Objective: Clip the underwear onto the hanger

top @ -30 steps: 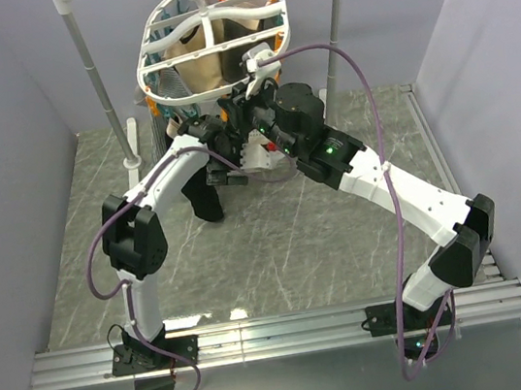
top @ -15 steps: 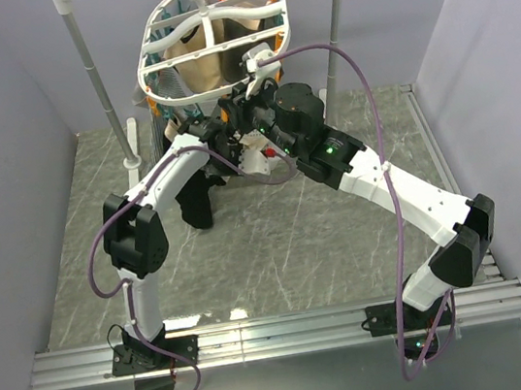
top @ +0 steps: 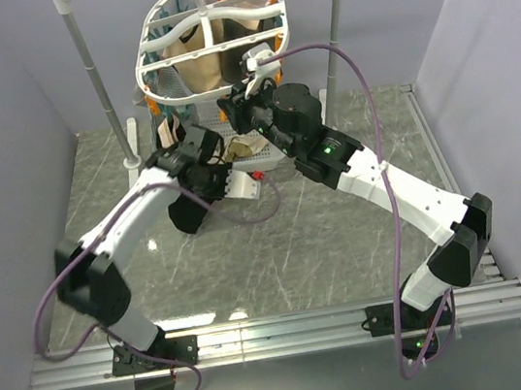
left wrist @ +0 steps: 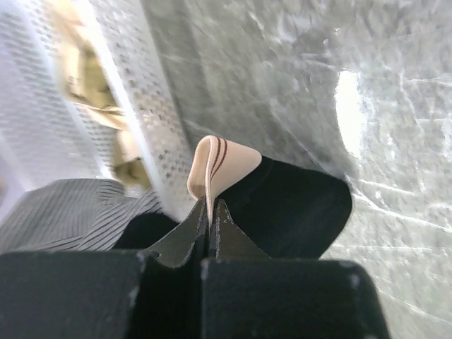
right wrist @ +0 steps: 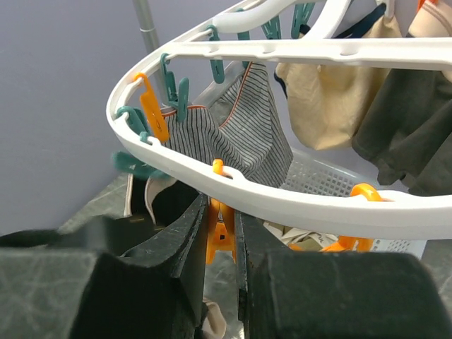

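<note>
My left gripper (left wrist: pixel 210 206) is shut on the folded beige waistband of the black underwear (left wrist: pixel 296 205). In the top view the underwear (top: pixel 185 214) hangs from that gripper (top: pixel 192 184) above the floor, left of the basket. The white oval hanger (top: pixel 208 41) hangs from the rail at the back. My right gripper (right wrist: pixel 220 226) sits just under the hanger's near rim (right wrist: pixel 296 205), shut on an orange clothespin (right wrist: pixel 221 236) dangling there. In the top view the right gripper (top: pixel 238 110) is at the hanger's lower edge.
A white perforated basket (left wrist: pixel 152 106) with beige garments stands under the hanger. A grey striped cloth (right wrist: pixel 233 134), a beige garment (right wrist: pixel 325 106) and a dark one (right wrist: pixel 402 120) hang from the frame. Grey rail posts (top: pixel 89 64) flank it. Teal pins (right wrist: pixel 173 88) line the rim.
The left gripper moved a little toward the near side and then shut on the waistband of the underwear. The right arm has not moved.
</note>
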You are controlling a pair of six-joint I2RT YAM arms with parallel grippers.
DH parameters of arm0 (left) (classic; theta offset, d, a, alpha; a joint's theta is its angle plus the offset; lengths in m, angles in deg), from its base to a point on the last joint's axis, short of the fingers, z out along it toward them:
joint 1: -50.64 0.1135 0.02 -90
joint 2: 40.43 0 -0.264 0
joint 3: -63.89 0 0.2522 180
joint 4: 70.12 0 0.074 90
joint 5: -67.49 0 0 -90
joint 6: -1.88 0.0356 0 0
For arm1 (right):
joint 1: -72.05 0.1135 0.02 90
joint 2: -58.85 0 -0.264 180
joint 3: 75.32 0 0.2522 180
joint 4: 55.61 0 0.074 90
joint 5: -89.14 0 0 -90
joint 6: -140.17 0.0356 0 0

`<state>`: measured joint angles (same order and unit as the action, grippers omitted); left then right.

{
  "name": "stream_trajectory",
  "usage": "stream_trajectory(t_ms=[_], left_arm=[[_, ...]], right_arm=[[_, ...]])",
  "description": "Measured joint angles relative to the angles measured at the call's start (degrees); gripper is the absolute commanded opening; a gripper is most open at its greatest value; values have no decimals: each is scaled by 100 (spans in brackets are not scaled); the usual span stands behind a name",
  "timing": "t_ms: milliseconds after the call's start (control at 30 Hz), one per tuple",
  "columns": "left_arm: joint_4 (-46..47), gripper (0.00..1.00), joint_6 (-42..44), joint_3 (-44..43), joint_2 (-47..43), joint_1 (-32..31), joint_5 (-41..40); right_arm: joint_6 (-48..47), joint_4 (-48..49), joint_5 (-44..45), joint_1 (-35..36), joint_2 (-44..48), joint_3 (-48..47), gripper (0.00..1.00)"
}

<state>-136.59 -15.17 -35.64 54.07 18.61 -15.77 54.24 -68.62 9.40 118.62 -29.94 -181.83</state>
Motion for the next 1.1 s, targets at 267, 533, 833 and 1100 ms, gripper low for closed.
stream_trajectory(t_ms=[267,533,833,1100], left_arm=[[1377,0,304,1652,-1749,-4,741],[2535,0,-107,2592,-2870,20,1333],[4424,0,-1510,3071,-3683,205,1541],[5783,0,-1740,3692,-3866,205,1410]], right_arm=[[201,-37,2,-11,-107,-114,0],[317,-92,-15,-33,-144,-175,0],[518,-164,-291,-111,-144,-175,0],[719,-214,-538,-181,-140,-175,0]])
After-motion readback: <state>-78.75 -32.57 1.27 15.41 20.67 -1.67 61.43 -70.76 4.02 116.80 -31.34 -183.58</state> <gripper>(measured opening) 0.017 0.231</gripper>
